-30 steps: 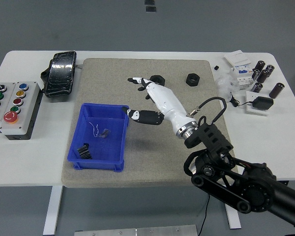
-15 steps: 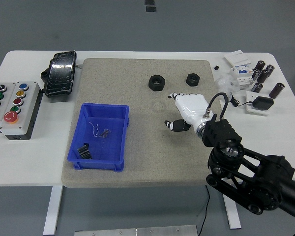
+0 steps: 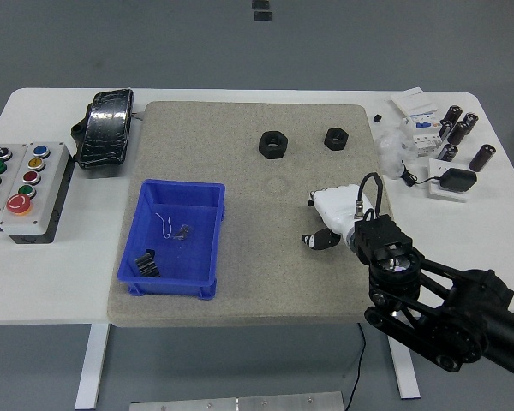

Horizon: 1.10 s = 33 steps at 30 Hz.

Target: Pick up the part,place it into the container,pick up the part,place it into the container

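Two black hex nuts lie on the grey mat (image 3: 240, 282), one (image 3: 273, 144) near the middle back and one (image 3: 335, 138) to its right. The blue bin (image 3: 207, 241) stands on the mat's left half, with a few small dark parts and a thin wire inside. My right hand (image 3: 322, 221), white with black fingertips, hovers over the mat's right half, in front of the nuts and well right of the bin. Its fingers are relaxed and hold nothing. The left arm is out of view.
A button box (image 3: 21, 178) stands at the table's left edge, with a black wrapped device (image 3: 107, 127) behind it. At the back right are breakers (image 3: 418, 120), several dark cylinders (image 3: 463, 133) and a black adapter (image 3: 457, 180) with a cable.
My right hand has drawn back from beside the bin's far right corner, moving right and toward me across the mat. It is empty throughout. The nuts have not moved.
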### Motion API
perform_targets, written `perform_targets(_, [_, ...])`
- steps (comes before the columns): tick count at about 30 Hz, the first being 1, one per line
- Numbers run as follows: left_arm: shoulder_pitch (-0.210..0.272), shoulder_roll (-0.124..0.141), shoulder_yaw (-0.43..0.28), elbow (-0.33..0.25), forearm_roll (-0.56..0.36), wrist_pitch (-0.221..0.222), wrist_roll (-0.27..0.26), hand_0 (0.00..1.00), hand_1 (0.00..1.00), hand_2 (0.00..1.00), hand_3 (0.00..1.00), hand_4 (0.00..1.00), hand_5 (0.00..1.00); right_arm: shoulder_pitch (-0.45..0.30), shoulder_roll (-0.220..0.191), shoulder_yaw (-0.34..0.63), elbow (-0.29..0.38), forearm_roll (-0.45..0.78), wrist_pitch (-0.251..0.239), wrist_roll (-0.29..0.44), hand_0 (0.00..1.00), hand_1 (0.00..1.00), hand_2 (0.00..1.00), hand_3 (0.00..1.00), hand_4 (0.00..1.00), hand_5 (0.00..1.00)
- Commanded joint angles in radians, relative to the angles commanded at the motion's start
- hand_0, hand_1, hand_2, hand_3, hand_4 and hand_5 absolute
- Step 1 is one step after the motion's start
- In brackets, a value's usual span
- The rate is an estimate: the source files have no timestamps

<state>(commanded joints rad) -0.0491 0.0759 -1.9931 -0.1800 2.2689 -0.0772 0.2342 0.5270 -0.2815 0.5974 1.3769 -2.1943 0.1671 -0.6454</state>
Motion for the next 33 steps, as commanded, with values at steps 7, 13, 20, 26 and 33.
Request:
perform_targets(7, [-0.001, 0.0, 0.007, 0.0, -0.001, 0.0, -0.003, 0.661, 0.599, 0.558, 0.62, 0.654, 0.392, 0.0, 0.0, 0.021, -0.005, 0.003, -0.032, 0.0, 0.372, 0.609, 0.721, 0.718, 0.749, 0.491])
perform_targets(13, [-0.002, 0.0, 0.016, 0.0, -0.007, -0.001, -0.005, 0.66, 0.6, 0.558, 0.621, 0.654, 0.392, 0.003, 0.004, 0.031, -0.037, 0.007, -0.05, 0.0, 0.365, 0.598, 0.713, 0.708, 0.734, 0.484])
perform_targets(20, [0.001, 0.001, 0.016, 0.0, -0.007, 0.0, -0.004, 0.66, 0.599, 0.558, 0.621, 0.654, 0.392, 0.005, 0.008, 0.038, -0.093, 0.014, -0.067, 0.0, 0.347, 0.585, 0.693, 0.699, 0.662, 0.452])
perform_targets(26, [0.001, 0.0, 0.016, 0.0, -0.007, 0.0, -0.004, 0.66, 0.598, 0.558, 0.622, 0.655, 0.396, 0.004, 0.009, 0.035, -0.101, 0.026, -0.086, 0.0, 0.325, 0.563, 0.6, 0.687, 0.539, 0.384])
perform_targets(33, [-0.001, 0.0, 0.028, 0.0, -0.018, 0.0, -0.007, 0.66, 0.599, 0.559, 0.622, 0.653, 0.397, 0.005, 0.012, 0.029, -0.105, 0.048, -0.117, 0.0, 0.309, 0.538, 0.464, 0.669, 0.532, 0.342])
